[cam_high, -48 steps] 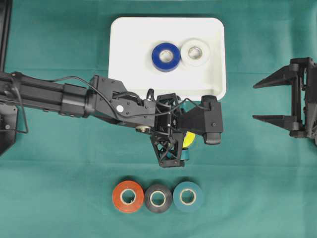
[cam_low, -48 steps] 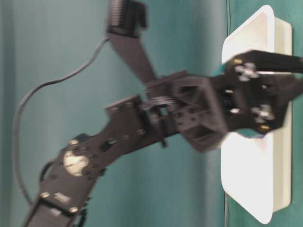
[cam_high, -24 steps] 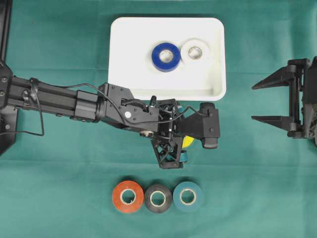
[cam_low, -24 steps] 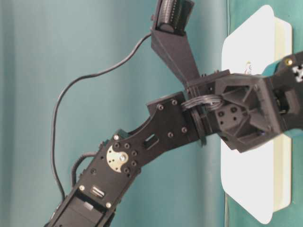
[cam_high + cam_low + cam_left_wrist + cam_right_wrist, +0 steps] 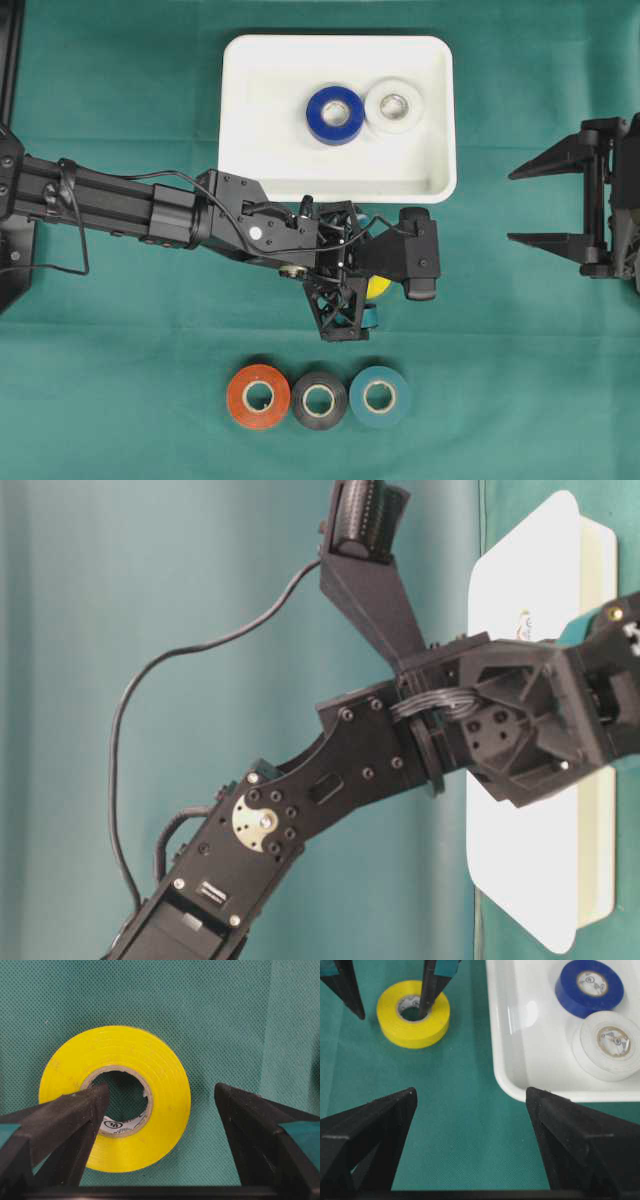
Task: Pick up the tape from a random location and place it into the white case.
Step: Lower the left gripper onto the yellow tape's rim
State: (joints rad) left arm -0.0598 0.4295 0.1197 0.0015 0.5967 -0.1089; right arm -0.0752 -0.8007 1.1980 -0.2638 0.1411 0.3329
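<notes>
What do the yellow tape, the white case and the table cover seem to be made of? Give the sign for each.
Yellow tape: glossy, probably vinyl, wound on a printed cardboard-like core.
White case: smooth moulded plastic, judging by soft highlights and rounded rim.
Table cover: matte green woven cloth; fine mesh texture shows.

The overhead view looks straight down on the green cloth from far, and it takes in both arms, the white case and all rolls. The table-level view is very near to the left arm and appears turned on its side, with the white case standing at its right edge. The left wrist camera looks down from very close on the yellow tape. The right wrist camera looks more slanted and from further, and it shares this yellow tape and the case corner with the overhead view.
</notes>
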